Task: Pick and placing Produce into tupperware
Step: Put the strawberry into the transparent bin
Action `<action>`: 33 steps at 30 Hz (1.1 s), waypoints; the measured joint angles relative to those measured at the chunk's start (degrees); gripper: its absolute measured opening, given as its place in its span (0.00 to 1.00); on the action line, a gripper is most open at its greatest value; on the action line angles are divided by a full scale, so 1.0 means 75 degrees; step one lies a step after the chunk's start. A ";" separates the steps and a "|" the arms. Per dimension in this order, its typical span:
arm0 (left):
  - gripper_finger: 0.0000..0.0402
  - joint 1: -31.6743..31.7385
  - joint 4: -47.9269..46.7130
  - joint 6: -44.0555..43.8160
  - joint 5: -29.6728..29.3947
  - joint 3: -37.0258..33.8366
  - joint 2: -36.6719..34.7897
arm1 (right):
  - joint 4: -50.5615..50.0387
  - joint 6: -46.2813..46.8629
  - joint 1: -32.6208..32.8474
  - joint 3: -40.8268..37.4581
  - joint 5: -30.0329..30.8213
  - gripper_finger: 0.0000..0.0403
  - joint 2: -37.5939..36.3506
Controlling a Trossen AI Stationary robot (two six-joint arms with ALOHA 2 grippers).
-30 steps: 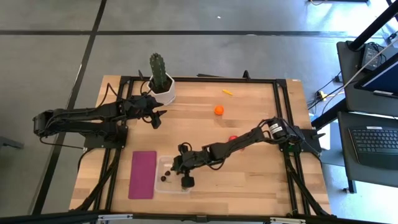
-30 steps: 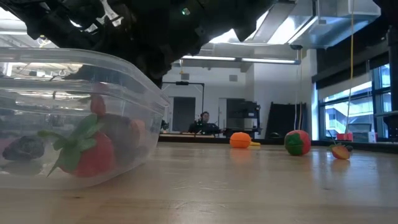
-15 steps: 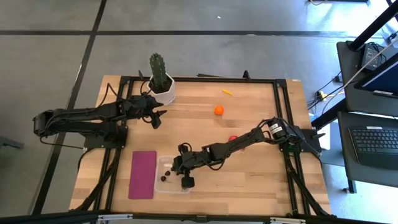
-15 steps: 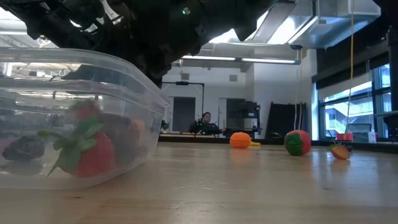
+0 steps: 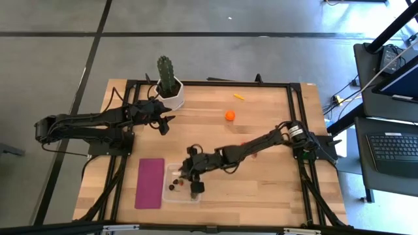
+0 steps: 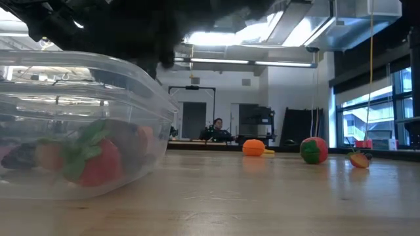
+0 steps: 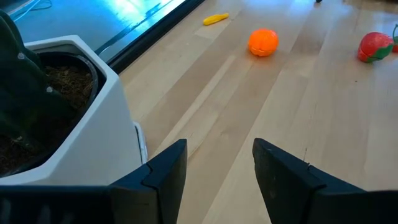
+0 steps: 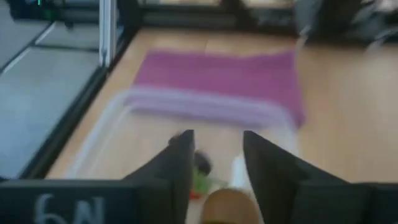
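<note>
Your pale wooden surface (image 5: 261, 189) faces a bright workshop. The tupperware (image 6: 141, 124) sits flat; its long axis is unclear. Right end effector (image 8: 217, 163) above it, and left end effector (image 7: 217, 163), stand apart.

Only blurred white marks, perhaps "6N", show on the right claw's (image 8: 214, 163) dark body.
</note>
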 joint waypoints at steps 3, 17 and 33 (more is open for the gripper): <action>0.44 0.0000 0.0003 0.0000 0.0000 0.0002 0.0000 | -0.0391 0.0000 -0.0169 0.0000 0.0006 0.45 -0.0598; 0.44 -0.0001 0.0002 -0.0001 -0.0001 -0.0001 -0.0003 | -0.5156 0.0465 -0.0078 -0.0573 0.1352 0.59 -0.3567; 0.44 -0.0002 -0.0038 -0.0003 0.0000 -0.0006 0.0000 | -0.5062 0.6175 0.1451 -0.6439 0.3604 0.59 -0.7502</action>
